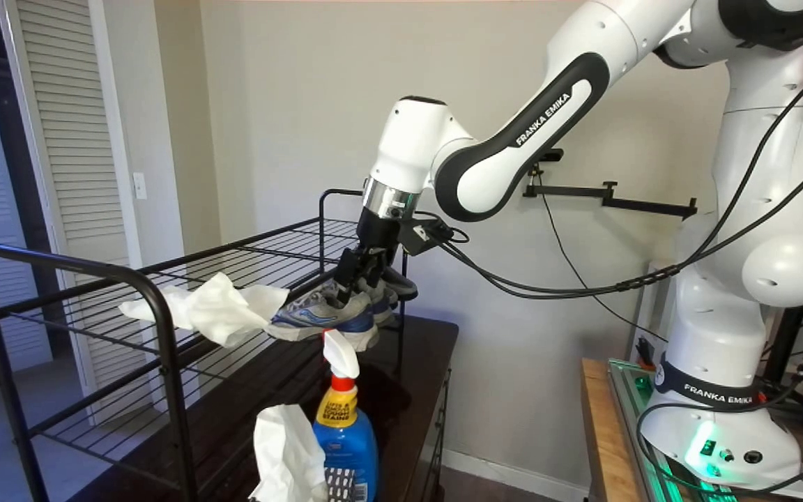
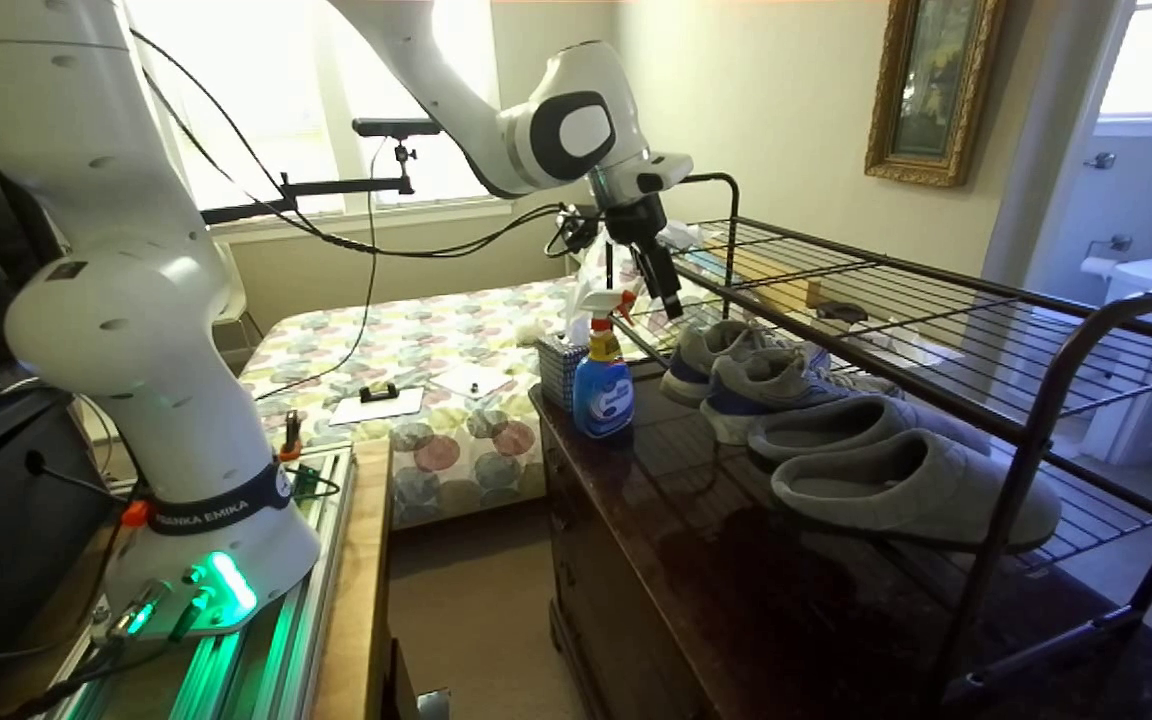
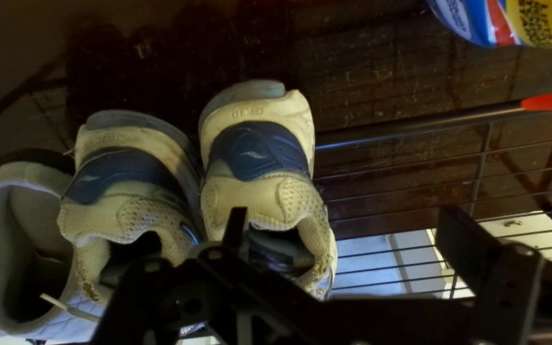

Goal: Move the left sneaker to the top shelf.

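The left sneaker is grey with a white sole and blue heel. It sits on the rack's lower tier beside the matching second sneaker (image 3: 127,177). The left sneaker shows in the wrist view (image 3: 257,148) and both exterior views (image 1: 321,312) (image 2: 701,365). My gripper (image 3: 348,230) is open and empty, pointing down over the left sneaker. In the wrist view one finger overlaps its opening; the other is off to its bottle side. In an exterior view the gripper (image 2: 642,290) appears just above the shoe; contact cannot be told. The top shelf (image 2: 896,372) has black wire bars.
Two grey slippers (image 2: 921,490) sit beside the sneakers. A blue spray bottle (image 2: 604,395) and a tissue box (image 2: 561,365) stand on the dark dresser (image 2: 696,520). White tissue (image 1: 217,307) lies on the rack. The rack's front rail runs close to the gripper.
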